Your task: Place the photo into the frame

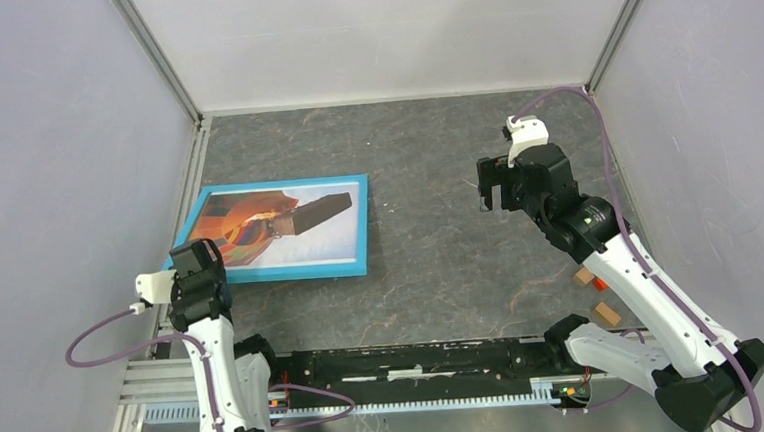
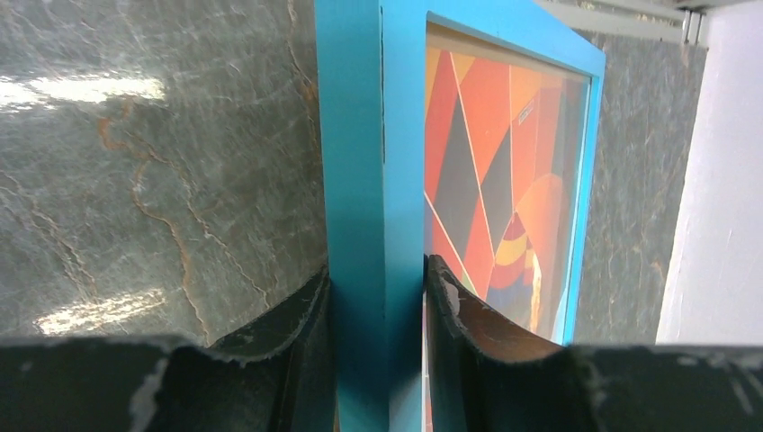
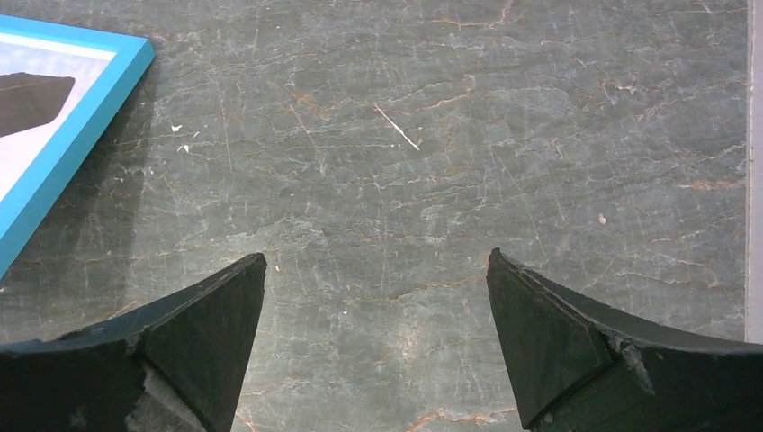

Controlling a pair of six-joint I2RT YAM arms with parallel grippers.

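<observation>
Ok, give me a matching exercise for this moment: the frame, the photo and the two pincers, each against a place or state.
Things:
1. frame
2. photo
3. left pincer
4. right pincer

Places or states:
A. open, over bare table
B. blue rim, at the table's left side
C. clamped on a blue rim
D. orange-red, behind the pane

Pairs: 1-B, 2-D, 3-C, 4-A
</observation>
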